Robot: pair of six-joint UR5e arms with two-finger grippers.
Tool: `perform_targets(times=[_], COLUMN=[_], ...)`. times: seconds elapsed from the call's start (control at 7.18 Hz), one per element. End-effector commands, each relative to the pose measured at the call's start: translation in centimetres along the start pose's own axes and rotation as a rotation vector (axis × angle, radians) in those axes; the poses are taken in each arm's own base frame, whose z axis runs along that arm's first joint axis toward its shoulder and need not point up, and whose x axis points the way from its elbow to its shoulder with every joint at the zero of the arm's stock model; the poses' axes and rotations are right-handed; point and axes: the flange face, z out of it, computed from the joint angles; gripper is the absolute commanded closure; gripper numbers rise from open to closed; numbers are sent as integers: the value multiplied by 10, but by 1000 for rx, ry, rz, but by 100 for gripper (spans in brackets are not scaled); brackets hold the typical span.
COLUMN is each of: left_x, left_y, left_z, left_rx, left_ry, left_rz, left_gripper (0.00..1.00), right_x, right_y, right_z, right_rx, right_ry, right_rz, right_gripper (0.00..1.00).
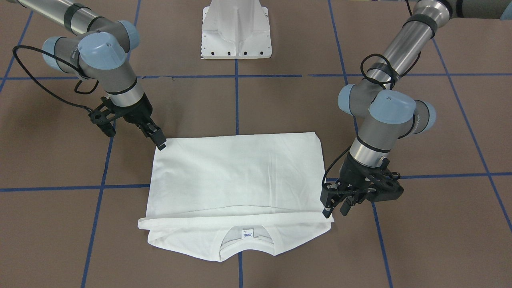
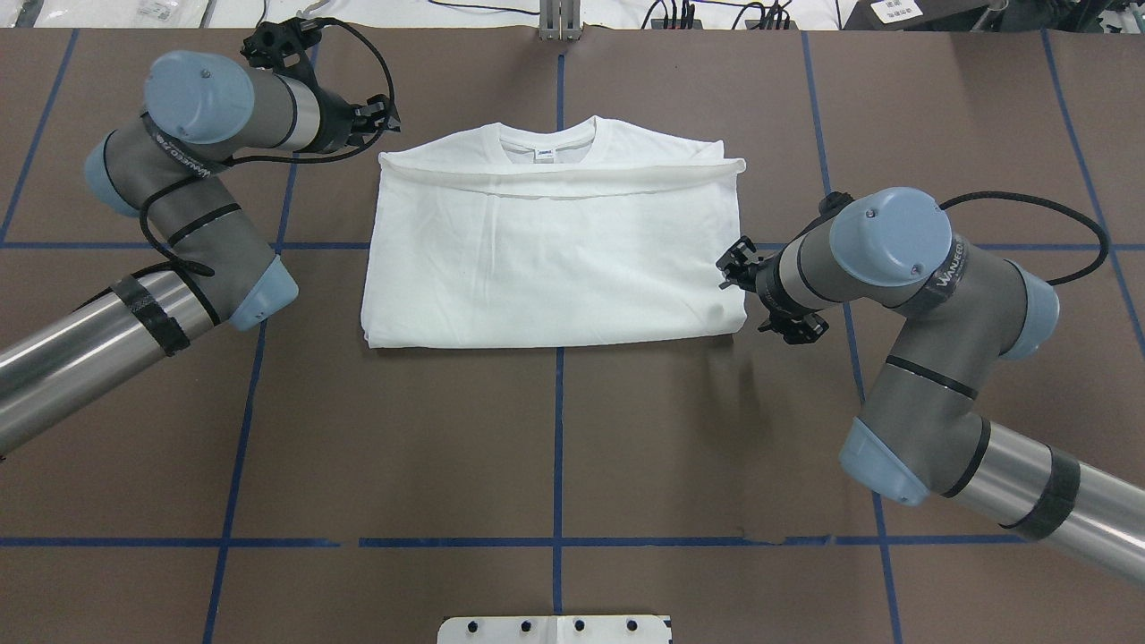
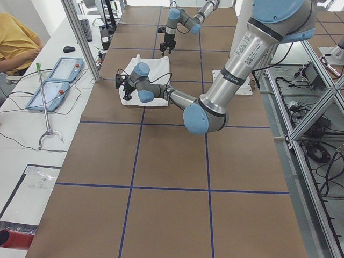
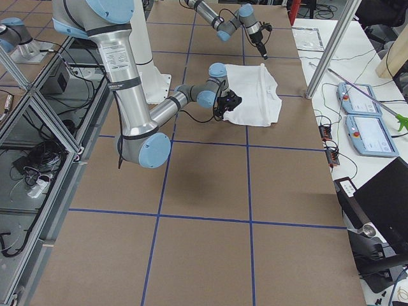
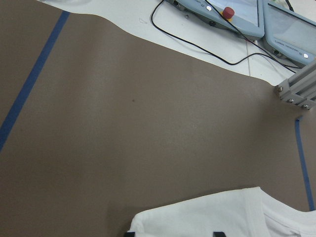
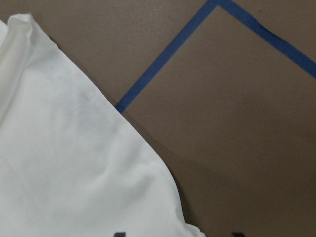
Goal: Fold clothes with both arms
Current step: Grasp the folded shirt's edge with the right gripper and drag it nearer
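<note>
The white shirt (image 1: 236, 172) (image 2: 555, 259) lies flat on the brown table, folded into a rectangle with its plain side up. The collar and label (image 1: 247, 234) peek out from under a folded edge on the operators' side. My left gripper (image 1: 336, 209) (image 2: 386, 116) is open at the collar-side corner, which shows between its fingertips in the left wrist view (image 5: 222, 217). My right gripper (image 1: 160, 143) (image 2: 729, 266) is open at the opposite corner near the fold. That corner of the cloth (image 6: 64, 163) fills the lower left of the right wrist view.
The white pedestal base (image 1: 236, 36) (image 2: 555, 629) stands at the robot's side of the table. Blue tape lines (image 2: 559, 429) cross the brown surface. Two control pendants (image 3: 56, 80) and a seated person (image 3: 16, 43) are beyond the far edge, behind an aluminium post (image 3: 80, 37).
</note>
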Motion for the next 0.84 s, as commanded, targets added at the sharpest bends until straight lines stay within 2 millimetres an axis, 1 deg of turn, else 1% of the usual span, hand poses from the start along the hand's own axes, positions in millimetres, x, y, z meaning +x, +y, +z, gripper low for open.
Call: perform_targets(times=[0.0, 0.14, 0.28, 0.42, 0.56, 0.7], left_x=[-2, 0, -3, -11, -13, -13], left_y=[0, 0, -1, 2, 2, 2], left_z=[1, 0, 0, 1, 1, 1], left_rx=[3, 3, 5, 2, 1, 0], left_ry=[-6, -6, -11, -20, -21, -21], left_rz=[-1, -3, -3, -2, -3, -4], left_gripper=[39, 39, 39, 39, 39, 39], right_x=[3, 4, 5, 4, 3, 1], right_y=[13, 16, 17, 18, 19, 23], right_z=[17, 23, 26, 24, 19, 4], right_rx=[-4, -6, -8, -16, -37, -88], right_ry=[18, 29, 35, 34, 35, 34], right_rz=[7, 1, 2, -5, -3, -5], right_gripper=[26, 33, 72, 100, 100, 100])
